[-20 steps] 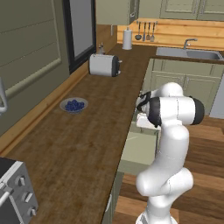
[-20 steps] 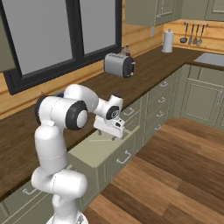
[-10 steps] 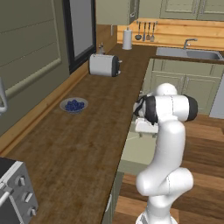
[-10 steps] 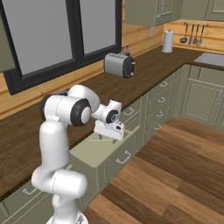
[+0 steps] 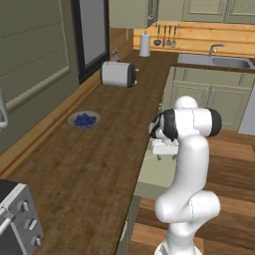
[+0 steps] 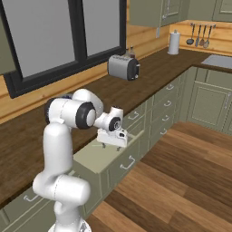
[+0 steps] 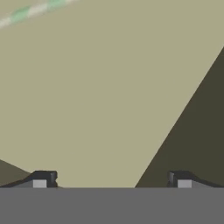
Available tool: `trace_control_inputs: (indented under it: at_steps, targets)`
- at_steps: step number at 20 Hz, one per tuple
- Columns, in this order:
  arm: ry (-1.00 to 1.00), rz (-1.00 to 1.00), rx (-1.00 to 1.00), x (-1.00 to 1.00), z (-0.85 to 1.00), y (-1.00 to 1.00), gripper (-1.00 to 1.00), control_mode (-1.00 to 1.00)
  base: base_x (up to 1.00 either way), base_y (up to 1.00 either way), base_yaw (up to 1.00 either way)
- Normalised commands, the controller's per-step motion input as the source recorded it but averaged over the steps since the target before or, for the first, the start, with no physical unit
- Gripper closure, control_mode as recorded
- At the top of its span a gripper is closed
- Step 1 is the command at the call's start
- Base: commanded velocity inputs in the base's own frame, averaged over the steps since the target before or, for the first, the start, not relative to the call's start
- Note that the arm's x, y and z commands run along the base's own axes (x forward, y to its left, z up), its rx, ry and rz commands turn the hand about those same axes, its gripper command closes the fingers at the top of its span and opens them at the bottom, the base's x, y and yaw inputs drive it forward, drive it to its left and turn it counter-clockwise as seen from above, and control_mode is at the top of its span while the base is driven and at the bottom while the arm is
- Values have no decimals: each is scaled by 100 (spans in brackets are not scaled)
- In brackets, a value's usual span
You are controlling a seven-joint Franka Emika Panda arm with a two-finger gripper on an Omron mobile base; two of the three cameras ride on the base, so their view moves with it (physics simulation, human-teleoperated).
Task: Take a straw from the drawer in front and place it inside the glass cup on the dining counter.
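Looking down the hand view, you see the gripper (image 7: 111, 179) with its two dark fingertips (image 7: 43, 178) spread as wide as they go, nothing between them and nothing touched. Past the tips lies the plain pale floor of the open drawer (image 7: 96, 100), with a dark shaded wedge on the far right side of that view. The straw (image 7: 30, 11) shows as a thin pale streak with a greenish tint, lying flat on the drawer floor well ahead of the fingers, toward the upper left corner of that view.

From the right base view, your gripper (image 6: 110, 146) hangs over the pulled-out drawer (image 6: 106, 159), fingers pointing down into it, and the straw (image 6: 97, 145) lies in the drawer just beside the tips on the side nearer the worktop. In the left base view the gripper (image 5: 163, 156) sits above the same drawer (image 5: 157, 174).

On the worktop (image 5: 94, 154) beyond your fingers stands a small plate (image 5: 83, 119) holding dark blue berries, and further off a toaster (image 5: 119, 73) and a white paper-towel roll (image 5: 144, 45). No writing or label can be read anywhere.
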Motion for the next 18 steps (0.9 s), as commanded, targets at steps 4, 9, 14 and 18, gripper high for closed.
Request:
trace_control_inputs:
  at_steps: [4, 9, 14, 18]
  targets:
    - [0, 6, -2, 0, -33, 0, -100, -100, 0, 0, 0]
    - [0, 7, 0, -27, -31, -17, -100, -100, 0, 0, 0]
    - [0, 5, 0, -69, -28, -42, -100, -100, 0, 0, 0]
    - [0, 4, 0, -76, -30, -52, -100, -100, 0, 0, 0]
